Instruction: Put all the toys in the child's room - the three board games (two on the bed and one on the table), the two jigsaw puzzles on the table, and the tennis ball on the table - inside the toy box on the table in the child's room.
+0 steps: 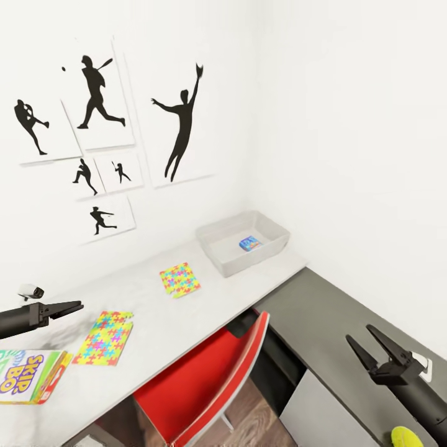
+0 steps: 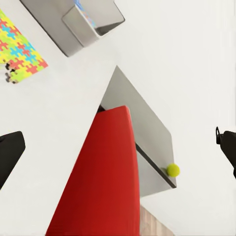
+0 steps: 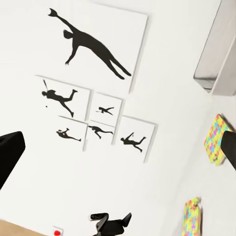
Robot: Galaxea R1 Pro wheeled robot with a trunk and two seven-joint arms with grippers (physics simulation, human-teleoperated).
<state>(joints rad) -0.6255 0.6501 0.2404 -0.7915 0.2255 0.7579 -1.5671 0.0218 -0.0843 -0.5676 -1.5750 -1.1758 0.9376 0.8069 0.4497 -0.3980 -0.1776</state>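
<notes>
The toy box [image 1: 218, 251] is sitting at the far end of the pale table [image 1: 161, 323], against the wall, with one small blue game box [image 1: 249, 243] lying inside it. Two jigsaw puzzles are lying on the tabletop: one [image 1: 180, 279] near the bin, the other [image 1: 104, 337] beside the Skip-Bo game box [image 1: 30, 375]. The tennis ball [image 1: 406, 437] is resting on the dark corner section. The left gripper [image 1: 67, 307] is hovering wide open and empty; the right gripper [image 1: 366, 343] is spread open above the dark desk. A red chair [image 1: 205, 379] is tucked underneath.
</notes>
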